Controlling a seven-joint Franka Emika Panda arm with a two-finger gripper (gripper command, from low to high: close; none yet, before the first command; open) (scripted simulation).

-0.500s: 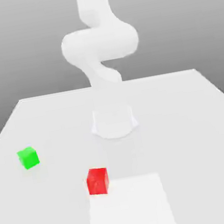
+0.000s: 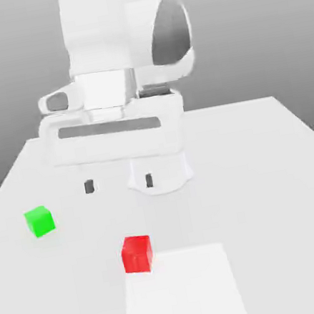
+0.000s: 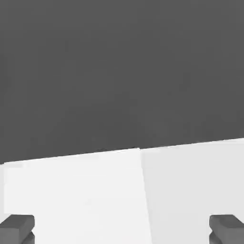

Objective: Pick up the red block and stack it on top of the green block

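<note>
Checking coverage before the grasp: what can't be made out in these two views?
- Exterior view: the arm's upper part is cut off by the top edge; the hand body hides the table behind it.
- Exterior view: far faces of the red block and green block are turned away.
- Hand view: the gripper fingertips are cut off by the picture's edge.

Pale grey bench (image 2: 278,167) spanning the exterior view, its far edge running straight across the middle of the picture. A brighter white rectangular patch (image 2: 182,293) lies flat on the bench at 6 o'clock, reaching the lower border. Plain grey backdrop (image 2: 253,27) fills the 12 o'clock region, graded darker toward the bench. In the hand view, bench (image 3: 190,190) and patch (image 3: 71,190) meet along one straight seam.
</note>
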